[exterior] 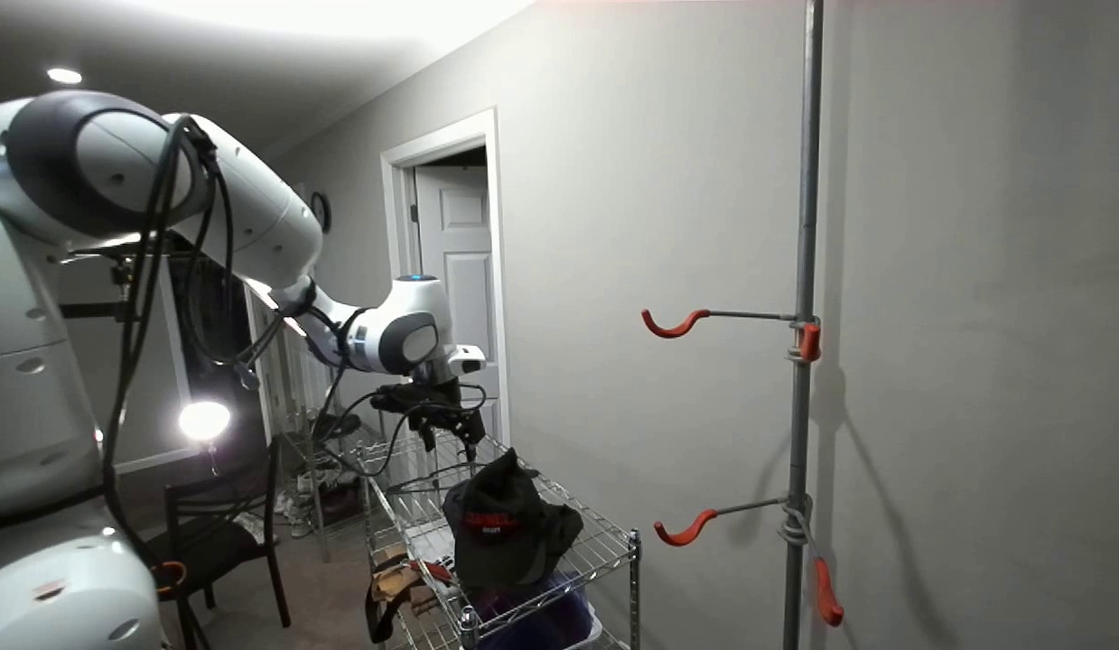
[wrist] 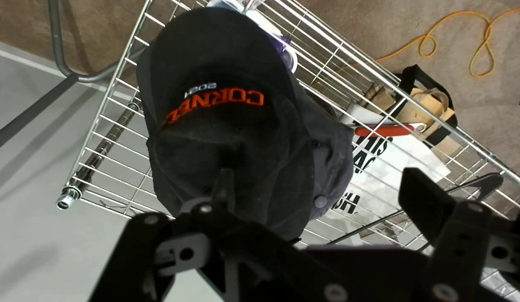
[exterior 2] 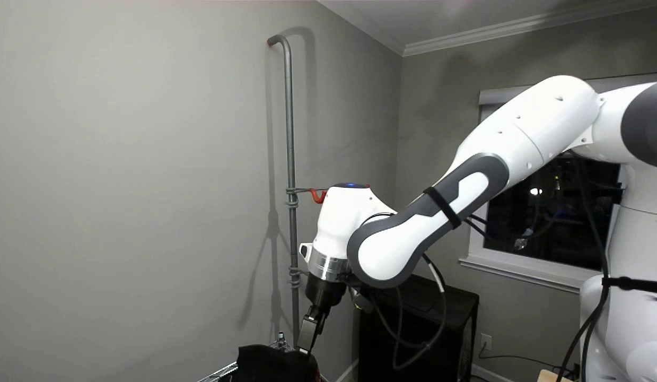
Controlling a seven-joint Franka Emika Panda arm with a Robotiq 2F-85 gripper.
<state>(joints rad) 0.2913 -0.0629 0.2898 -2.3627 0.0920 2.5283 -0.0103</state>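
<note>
Cap of dark cloth, round-crowned and red-lettered point(wrist: 226, 134), below black metal two-fingered gripper point(wrist: 318, 174)

The gripper hangs just above the dark cap, its jaws spread wide. In the wrist view one fingertip overlaps the crown while the other stands out past the dark cap's side; whether that first tip touches the cloth I cannot tell. A rounded grey cloth cap point(wrist: 337, 167) sits beside the dark cap, partly hidden by it, and a silver metal wire rack point(exterior: 602, 563) lies beneath the dark cap.
</note>
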